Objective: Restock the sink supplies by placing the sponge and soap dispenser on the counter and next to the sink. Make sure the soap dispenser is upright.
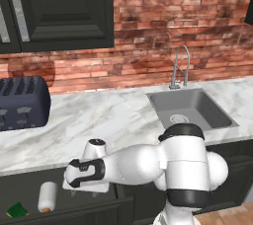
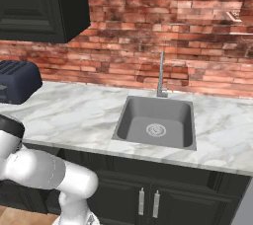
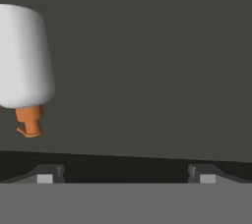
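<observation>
soap dispenser (image 1: 47, 197) lies flat in the open drawer (image 1: 74, 206) (sponge (image 1: 18, 210) beside it), gripper (image 3: 126, 176) spread wide, empty.

At lower left, the open drawer (image 1: 74, 204) is holding the soap dispenser (image 1: 47, 197), lying flat, and the sponge (image 1: 18, 210).

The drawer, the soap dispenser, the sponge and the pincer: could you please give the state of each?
Drawer: pulled open.
Soap dispenser: lying on its side in the drawer.
Sponge: lying flat in the drawer, apart from the dispenser.
Pincer: open, holding nothing.
</observation>
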Motion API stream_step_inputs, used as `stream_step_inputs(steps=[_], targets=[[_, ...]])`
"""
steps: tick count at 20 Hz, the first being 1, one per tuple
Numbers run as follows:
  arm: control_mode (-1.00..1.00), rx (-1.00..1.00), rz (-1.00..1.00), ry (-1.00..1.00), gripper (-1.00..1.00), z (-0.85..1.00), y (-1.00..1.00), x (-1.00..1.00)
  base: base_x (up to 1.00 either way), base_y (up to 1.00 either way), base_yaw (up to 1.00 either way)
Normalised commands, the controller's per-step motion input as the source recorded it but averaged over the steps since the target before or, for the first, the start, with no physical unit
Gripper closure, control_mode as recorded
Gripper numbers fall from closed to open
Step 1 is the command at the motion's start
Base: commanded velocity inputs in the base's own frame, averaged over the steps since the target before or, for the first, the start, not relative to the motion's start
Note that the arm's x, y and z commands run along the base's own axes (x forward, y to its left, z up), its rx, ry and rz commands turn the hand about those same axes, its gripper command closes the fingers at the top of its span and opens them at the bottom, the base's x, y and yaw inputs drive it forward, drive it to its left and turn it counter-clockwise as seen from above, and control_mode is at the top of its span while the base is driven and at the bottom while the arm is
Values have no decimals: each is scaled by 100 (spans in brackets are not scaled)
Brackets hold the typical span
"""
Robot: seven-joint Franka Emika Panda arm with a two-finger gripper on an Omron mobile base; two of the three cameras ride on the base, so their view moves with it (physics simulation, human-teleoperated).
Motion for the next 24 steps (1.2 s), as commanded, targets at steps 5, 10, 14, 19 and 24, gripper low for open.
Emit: stream_step_inputs(steps=[5, 10, 14, 19, 24], targets=[[-100, -3, 0, 7, -100, -40, 33, -24, 0, 0, 0], [-100, 0, 0, 2, -100, -24, 23, -52, 0, 0, 0], [-100, 0, 0, 1, -100, -7, 33, -79, 0, 0, 0], [-100, 0, 0, 0, -100, 0, 37, -100, 0, 0, 0], [-100, 0, 0, 0, -100, 0, 28, -100, 0, 0, 0]])
